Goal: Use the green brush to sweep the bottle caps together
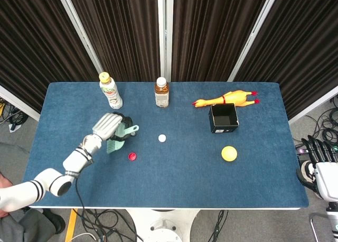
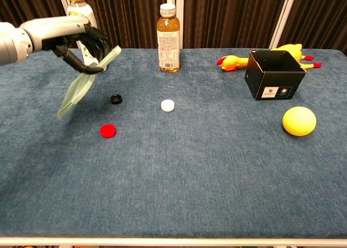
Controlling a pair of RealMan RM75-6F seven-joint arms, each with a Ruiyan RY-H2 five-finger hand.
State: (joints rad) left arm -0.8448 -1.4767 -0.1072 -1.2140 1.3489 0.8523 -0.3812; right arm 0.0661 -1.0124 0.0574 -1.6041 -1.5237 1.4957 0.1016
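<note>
Three bottle caps lie scattered on the table [image 2: 217, 194]: a red cap [image 2: 108, 130], a white cap [image 2: 167, 105] to its right and farther back, and a black cap [image 2: 116, 98] just behind the red one. Left hand [image 2: 81, 42] grips the green brush [image 2: 81, 85] by its handle, bristles hanging tilted in the air above and left of the red cap. Right hand [image 1: 318, 158] idles far right of it, off the table, fingers apart, holding nothing. Judged step: brush lifted, sweeping not begun. Next move calls for lowering the bristles left of the red cap and pushing it toward the white one.
</note>
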